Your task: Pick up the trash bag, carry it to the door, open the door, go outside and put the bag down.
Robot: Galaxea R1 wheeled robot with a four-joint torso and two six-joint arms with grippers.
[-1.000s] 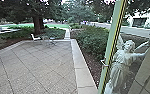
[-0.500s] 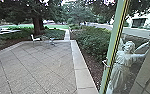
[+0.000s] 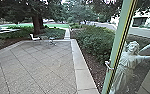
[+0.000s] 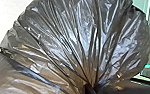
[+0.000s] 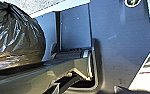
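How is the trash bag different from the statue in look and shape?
The trash bag is dark and glossy, while the statue is pale. The bag is rounded, with creases running towards one gathered spot; the statue is a human-like figure with an arm stretched out. Both show folds: the bag in its plastic, the statue in its robe.

The shiny, dark bag (image 4: 73,42) is bulging in pleats beside the robot; the green-framed door (image 3: 118,37) is apparently standing open onto paving (image 3: 41,67).
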